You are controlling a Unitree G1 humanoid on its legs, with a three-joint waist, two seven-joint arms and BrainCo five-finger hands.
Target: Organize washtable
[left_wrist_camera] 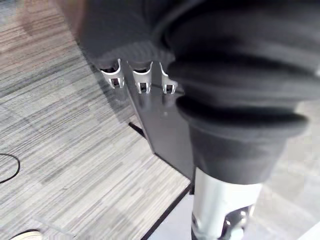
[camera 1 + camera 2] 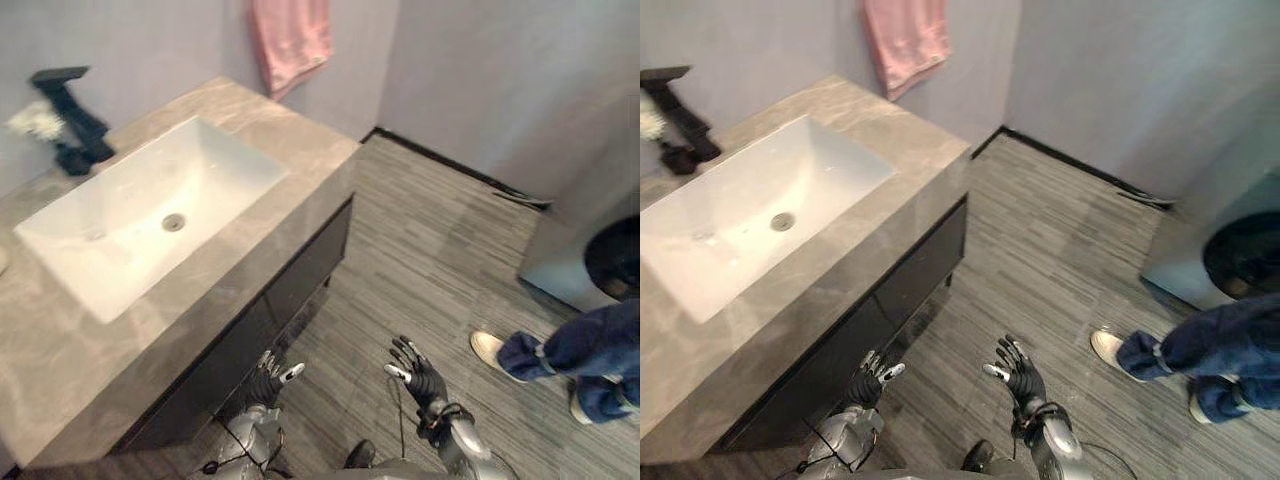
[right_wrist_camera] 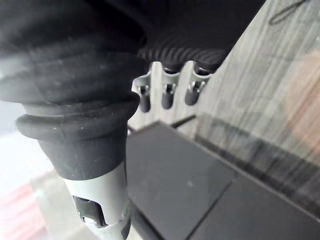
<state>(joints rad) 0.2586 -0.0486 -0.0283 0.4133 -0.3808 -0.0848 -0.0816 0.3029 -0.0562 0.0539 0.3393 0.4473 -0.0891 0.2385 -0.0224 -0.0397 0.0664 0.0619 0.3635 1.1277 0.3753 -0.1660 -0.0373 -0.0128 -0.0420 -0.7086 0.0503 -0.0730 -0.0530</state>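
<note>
The washtable has a grey marble top (image 2: 300, 140) with a white sink (image 2: 150, 210) set into it. A black faucet (image 2: 70, 110) stands at the back left, with a white fluffy thing (image 2: 35, 120) beside it. On the wall behind hangs a pink towel (image 2: 290, 40). Both my hands hang low over the floor in front of the dark cabinet (image 2: 290, 290). My left hand (image 2: 270, 378) is open close to the cabinet front, and its fingers (image 1: 142, 80) hold nothing. My right hand (image 2: 415, 372) is open with fingers (image 3: 170, 95) spread, further from the cabinet.
A person's legs in blue jeans (image 2: 580, 350) and white shoes (image 2: 490, 348) stand on the striped grey floor at the right. Behind them is a grey appliance (image 2: 570, 260) with a dark round opening. Grey walls close off the far corner.
</note>
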